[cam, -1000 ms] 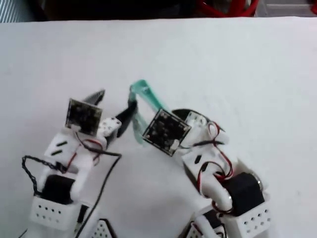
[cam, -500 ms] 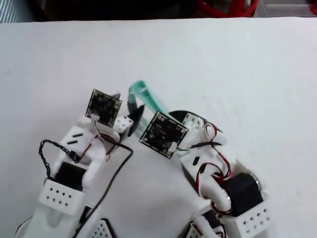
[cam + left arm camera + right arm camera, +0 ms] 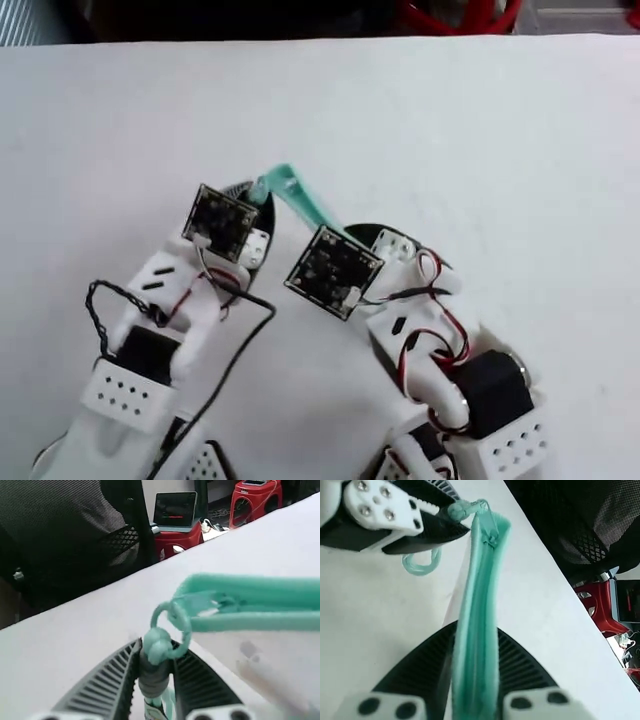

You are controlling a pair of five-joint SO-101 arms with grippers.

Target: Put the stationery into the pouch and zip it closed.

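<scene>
The pouch [image 3: 298, 195] has a teal zip edge and a pale see-through body, and it is held up on edge between the two arms. My right gripper [image 3: 476, 630] is shut on the pouch [image 3: 480, 580], with the teal strip running out from between its jaws. At the pouch's far end, my left gripper [image 3: 156, 652] is shut on the knotted teal zipper pull [image 3: 156, 647], right beside the end of the zip strip [image 3: 250, 605]. From the right wrist view, the left gripper [image 3: 445, 515] holds the pull [image 3: 462, 509] at the strip's tip. What is inside the pouch is too blurred to tell.
The white table [image 3: 500, 130] stretches open beyond and to both sides of the arms. A black mesh chair [image 3: 65, 535] and red equipment [image 3: 455, 15] stand past the far edge. A black cable [image 3: 235, 345] loops by the left arm's base.
My left arm has moved slightly right, to the zipper pull at the pouch's far end. The right arm has kept its hold.
</scene>
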